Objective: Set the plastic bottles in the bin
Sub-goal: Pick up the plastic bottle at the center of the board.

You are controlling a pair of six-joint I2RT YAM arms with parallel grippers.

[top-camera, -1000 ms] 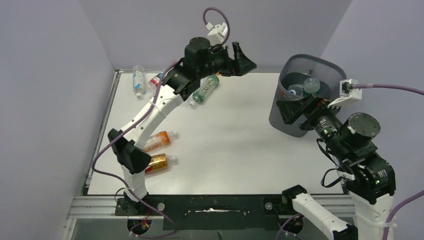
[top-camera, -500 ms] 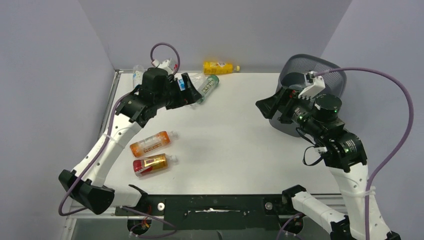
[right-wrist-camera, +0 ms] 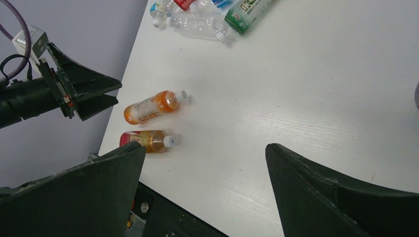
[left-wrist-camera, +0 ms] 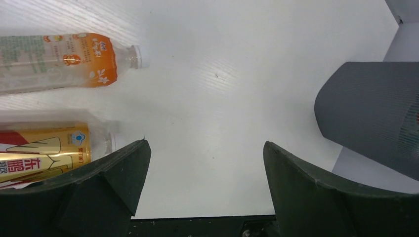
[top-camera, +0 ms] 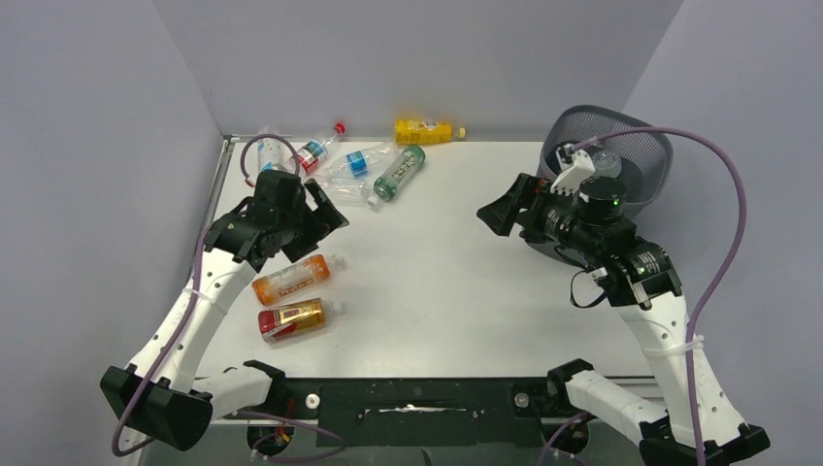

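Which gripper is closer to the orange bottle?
Left. The left gripper hangs open right beside the orange bottle; the right gripper is far off, next to the bin.

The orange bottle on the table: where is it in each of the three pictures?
Top external: orange bottle left of centre, cap toward the right.
Left wrist: orange bottle at upper left, partly cut off.
Right wrist: orange bottle left of centre.
Shared landmark: the gold-labelled bottle lying beside it in every view.

Probably a robotics lab: bare grey enclosure walls (top-camera: 97, 116), white table (top-camera: 456, 291).
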